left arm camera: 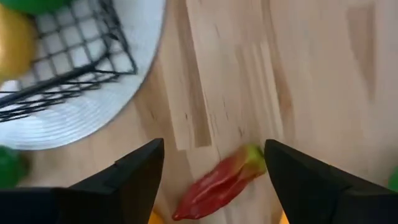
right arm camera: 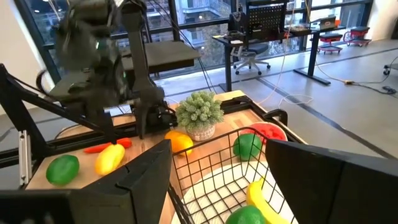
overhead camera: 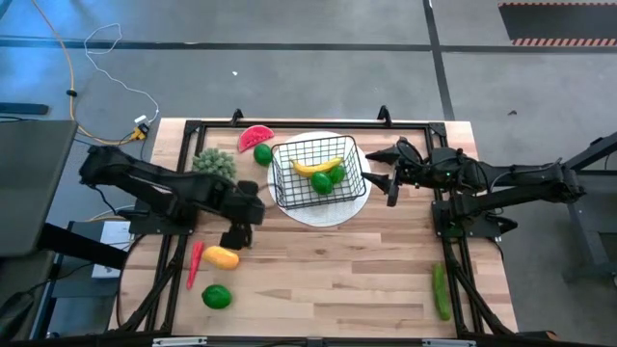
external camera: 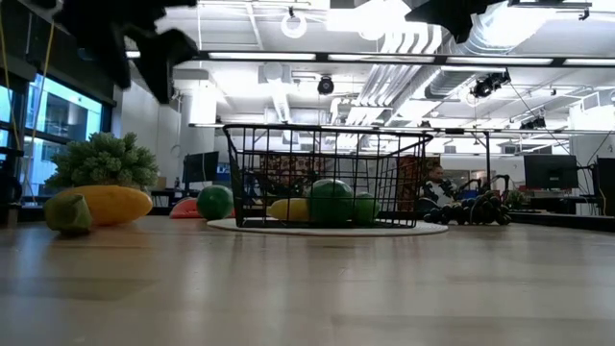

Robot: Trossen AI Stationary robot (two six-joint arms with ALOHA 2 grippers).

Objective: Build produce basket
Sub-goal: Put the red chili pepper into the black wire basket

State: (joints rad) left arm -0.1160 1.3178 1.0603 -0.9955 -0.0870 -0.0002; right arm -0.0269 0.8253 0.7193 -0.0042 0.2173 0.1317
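Left claw point(left arm camera: 214, 171) spread wide, empty — red pepper point(left arm camera: 217, 183) beneath; right claw point(overhead camera: 384, 172) spread beside basket point(overhead camera: 318, 173).

The wire basket point(external camera: 327, 175) partly hides the banana point(external camera: 288, 209) and limes point(external camera: 332, 202).

The left arm reaches in from the table's left edge, its forearm stretched toward the middle. The left gripper point(overhead camera: 237, 234) points down over the tabletop with its fingers point(left arm camera: 134, 180) spread wide apart. The right arm comes in from the right edge, lying nearly level. The right gripper point(overhead camera: 383, 177) is raised, its fingers point(right arm camera: 140, 186) also parted wide.
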